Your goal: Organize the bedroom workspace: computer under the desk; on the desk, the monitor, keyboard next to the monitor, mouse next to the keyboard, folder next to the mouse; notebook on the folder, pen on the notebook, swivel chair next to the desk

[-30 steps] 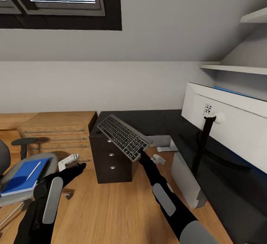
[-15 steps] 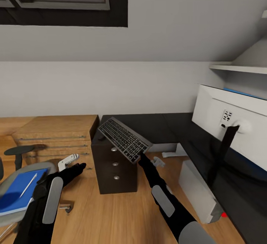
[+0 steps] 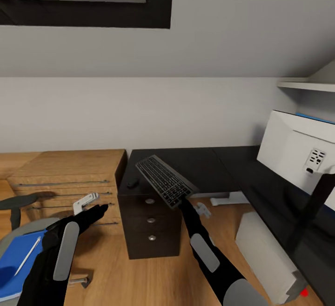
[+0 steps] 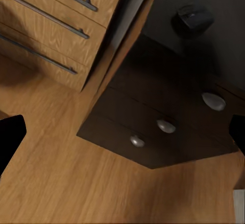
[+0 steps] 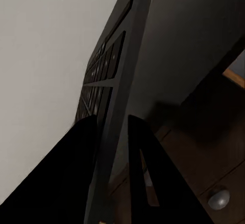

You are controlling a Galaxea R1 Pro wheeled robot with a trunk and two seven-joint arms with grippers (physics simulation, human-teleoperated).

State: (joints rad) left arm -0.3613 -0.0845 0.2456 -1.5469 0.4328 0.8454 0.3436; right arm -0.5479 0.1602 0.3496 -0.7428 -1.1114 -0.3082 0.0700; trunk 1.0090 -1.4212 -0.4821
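**Colours in the Room**

The desk (image 3: 204,159) is black. The keyboard (image 3: 166,181) is grey with black keys. The wooden chest (image 3: 70,176) is light brown. The folder (image 3: 16,259) is bright blue. The monitor (image 3: 298,150) has a white back. The drawer knobs (image 4: 167,126) are shiny silver.

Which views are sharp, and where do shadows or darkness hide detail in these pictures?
Head view: evenly lit and fairly sharp, with soft shadows under the long black L-shaped desk. Left wrist view: slightly soft, yet the round silver knobs catch a highlight. Right wrist view: the flat grey rectangular keyboard, pinched in the right end effector, is very close and dark, so its keys are barely readable.
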